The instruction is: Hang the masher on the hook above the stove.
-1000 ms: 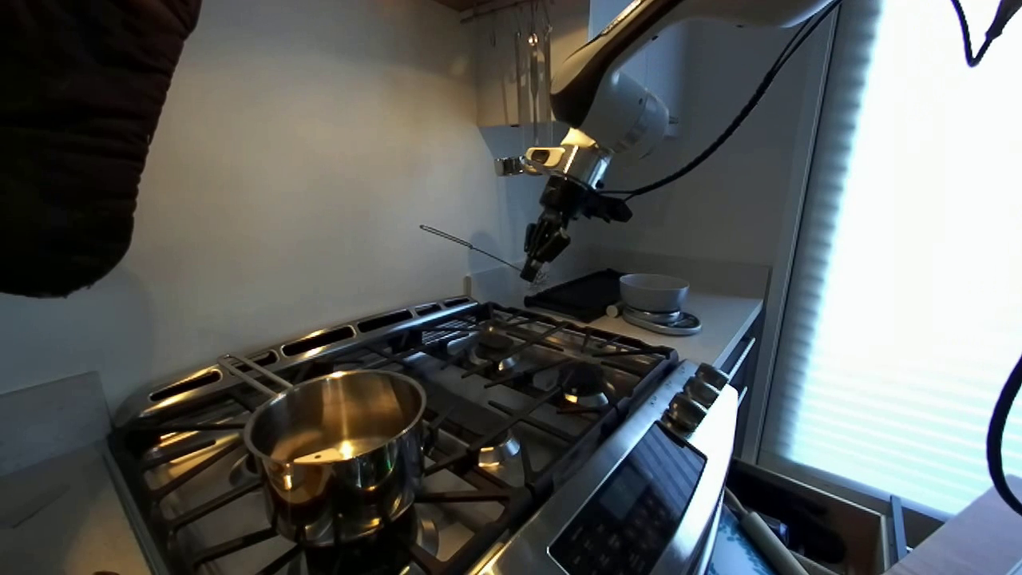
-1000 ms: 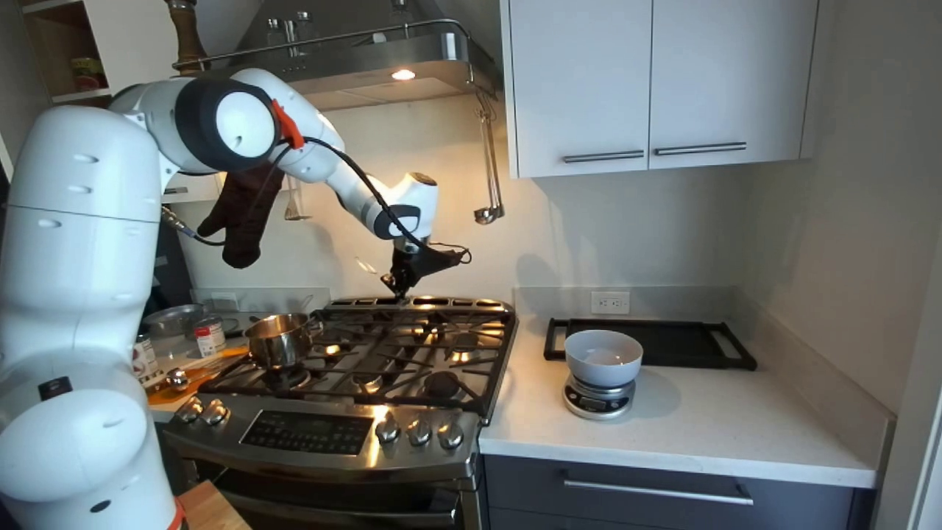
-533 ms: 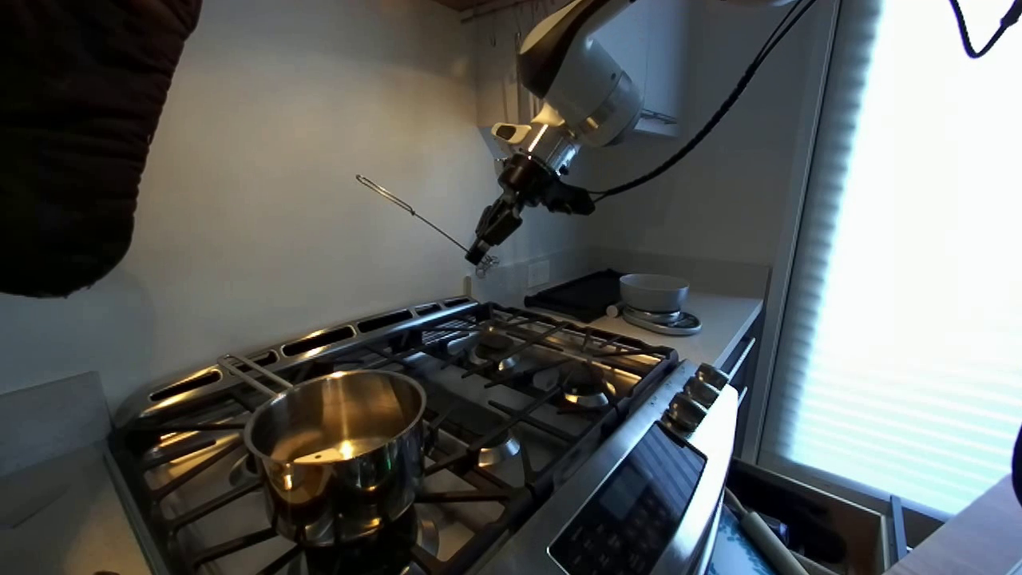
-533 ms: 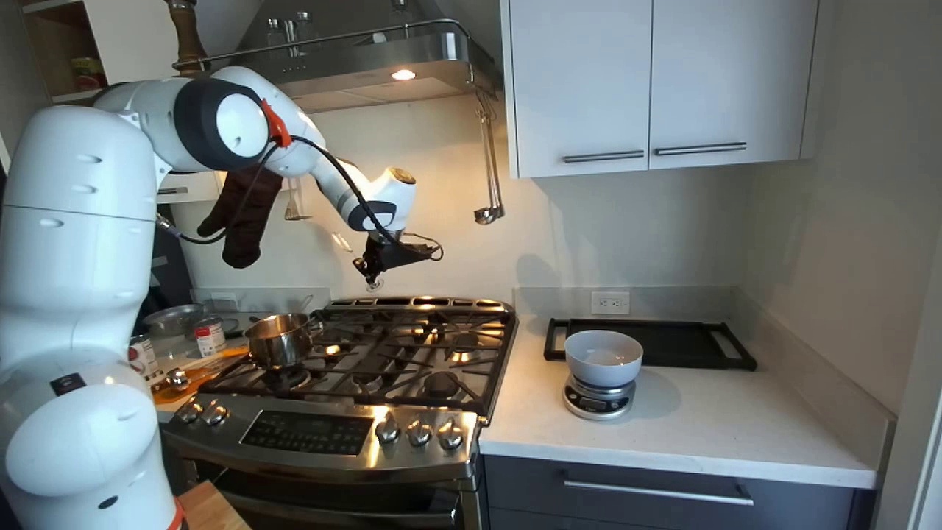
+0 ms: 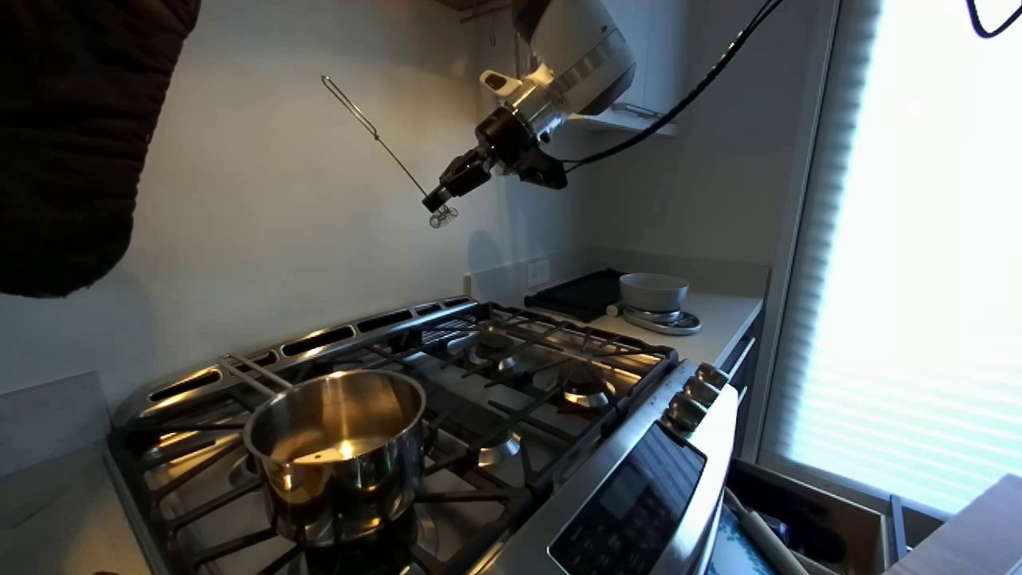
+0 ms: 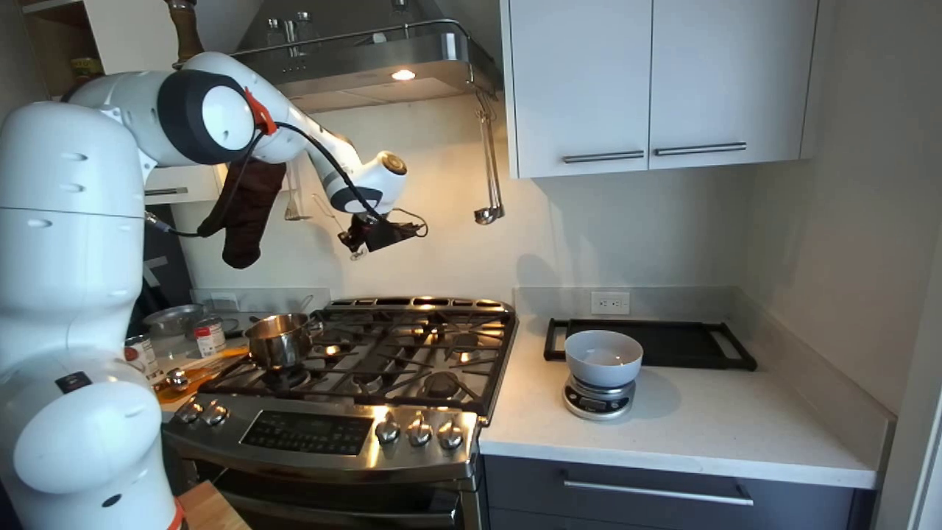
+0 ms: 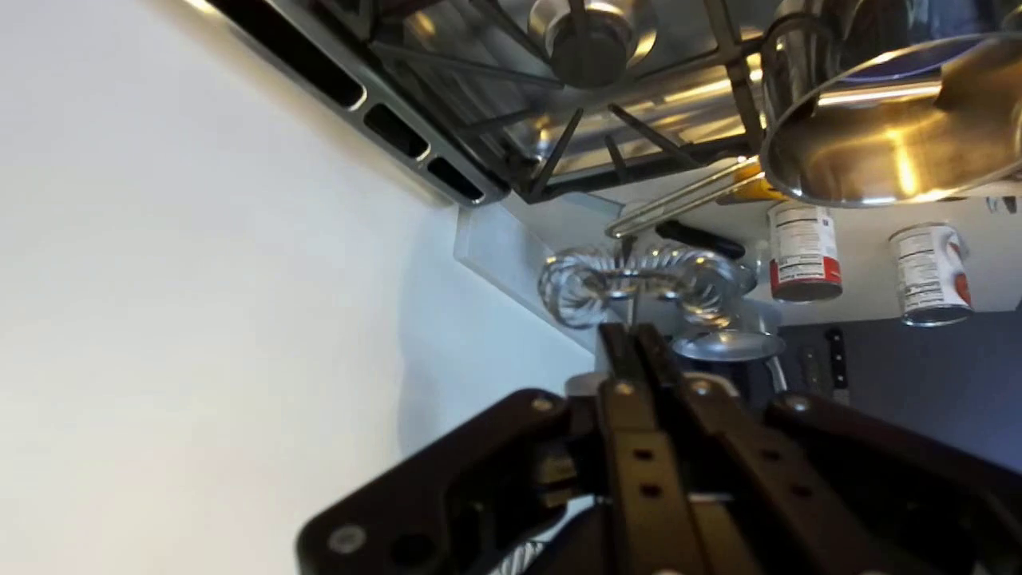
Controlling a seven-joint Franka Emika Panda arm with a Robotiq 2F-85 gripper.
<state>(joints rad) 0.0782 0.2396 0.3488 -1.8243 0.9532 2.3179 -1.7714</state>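
The masher (image 5: 399,164) is a long thin metal rod with a looped handle and a coiled wire head. My gripper (image 5: 433,201) is shut on its rod just above the head. The masher tilts, head low and handle up to the left, in front of the wall above the stove (image 6: 324,456). An exterior view shows the gripper (image 6: 355,243) and the masher's faint handle (image 6: 327,211). In the wrist view the coiled head (image 7: 575,287) sticks out past the fingertips (image 7: 629,329). The range hood (image 6: 368,70) has a rail; individual hooks are too small to make out clearly.
Ladles (image 6: 491,165) hang at the hood's right end. A dark oven mitt (image 6: 254,213) and a spatula (image 6: 294,210) hang at left. A steel pot (image 5: 335,455) stands on the grates. A white bowl (image 6: 603,357) on a scale and a black tray (image 6: 670,342) lie on the counter.
My gripper has risen and moved left in both exterior views, carrying the masher. The masher's handle has swung steeper, pointing further up.
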